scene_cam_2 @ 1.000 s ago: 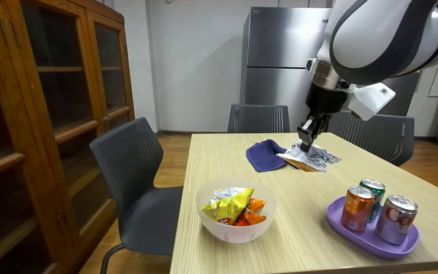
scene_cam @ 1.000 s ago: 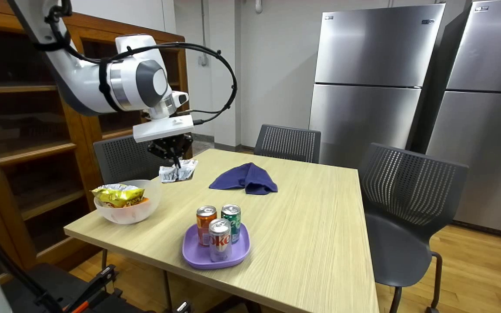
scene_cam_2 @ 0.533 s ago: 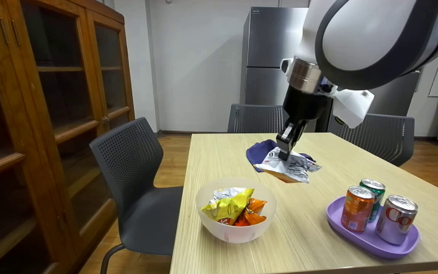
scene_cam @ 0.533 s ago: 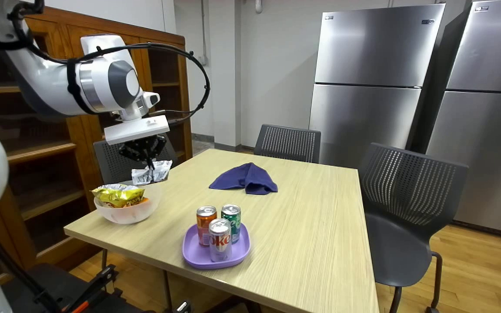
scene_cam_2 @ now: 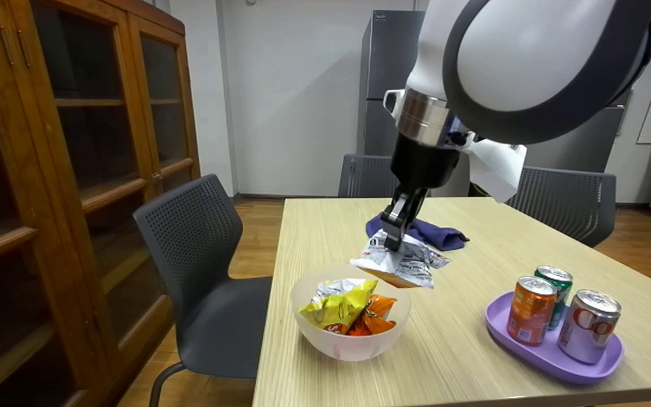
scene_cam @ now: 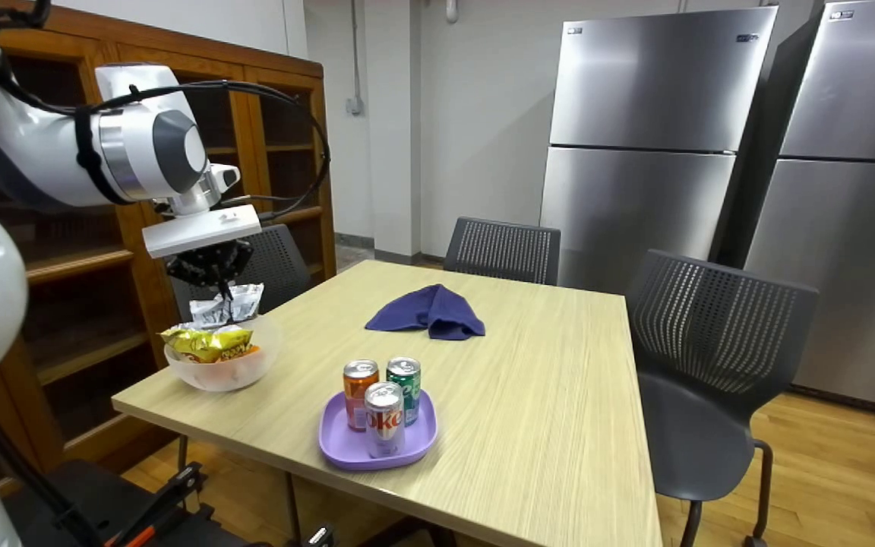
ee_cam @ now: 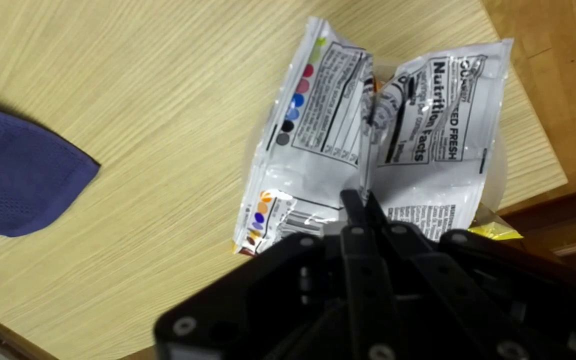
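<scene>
- Shifted since the earlier frames: the gripper (ee_cam: 363, 197) and the white-and-silver packet (scene_cam_2: 410, 268), both now closer to the frosted bowl (scene_cam_2: 354, 350).
- Two dark fingers (ee_cam: 351, 204) pinch a fold at the packet's middle, presumably because gathered film is easier to hold than a flat face; both halves spread like wings.
- Wrist view: the packet hangs over the bowl; whether the two touch cannot be told.
- Inside the bowl, a yellow bag (scene_cam_2: 339, 306) and an orange bag (scene_cam_2: 379, 316) lean together, likely kept in by its walls.
- Three cans (scene_cam: 385, 425) stand upright on a purple tray (scene_cam: 345, 450), whose raised edge probably keeps them grouped.
- A navy cloth (scene_cam: 434, 313) lies farther back.
</scene>
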`<state>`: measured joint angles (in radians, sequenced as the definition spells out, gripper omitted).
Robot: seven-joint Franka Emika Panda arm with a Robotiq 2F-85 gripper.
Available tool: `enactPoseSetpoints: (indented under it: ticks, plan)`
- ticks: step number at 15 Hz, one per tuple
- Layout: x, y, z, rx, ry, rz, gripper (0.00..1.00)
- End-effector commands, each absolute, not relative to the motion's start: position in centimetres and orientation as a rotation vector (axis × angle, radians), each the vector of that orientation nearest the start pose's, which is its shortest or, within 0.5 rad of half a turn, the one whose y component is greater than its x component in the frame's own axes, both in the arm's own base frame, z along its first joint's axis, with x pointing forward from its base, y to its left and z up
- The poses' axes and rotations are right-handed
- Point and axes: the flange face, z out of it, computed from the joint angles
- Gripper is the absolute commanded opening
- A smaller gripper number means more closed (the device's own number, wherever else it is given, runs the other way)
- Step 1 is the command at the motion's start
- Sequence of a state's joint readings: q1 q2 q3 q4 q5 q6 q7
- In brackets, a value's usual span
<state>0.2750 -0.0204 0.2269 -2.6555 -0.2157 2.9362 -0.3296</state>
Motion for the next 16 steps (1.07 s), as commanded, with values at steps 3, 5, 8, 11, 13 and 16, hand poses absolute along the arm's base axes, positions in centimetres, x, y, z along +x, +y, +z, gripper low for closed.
enactPoseSetpoints:
  ticks: [3, 5, 8, 11, 13, 16]
  plan:
    - [38.1, 25.0, 26.5, -2.695, -1.586, -0.448, 0.00]
    - [38.5, 25.5, 25.7, -2.695, -1.574, -0.424, 0.00]
    - [39.5, 26.2, 24.8, -2.691, -1.566, -0.401, 0.00]
    - [40.6, 26.9, 24.1, -2.687, -1.551, -0.390, 0.00]
    - [41.4, 27.4, 23.6, -2.686, -1.537, -0.381, 0.00]
    - [42.6, 27.5, 22.7, -2.696, -1.517, -0.364, 0.00]
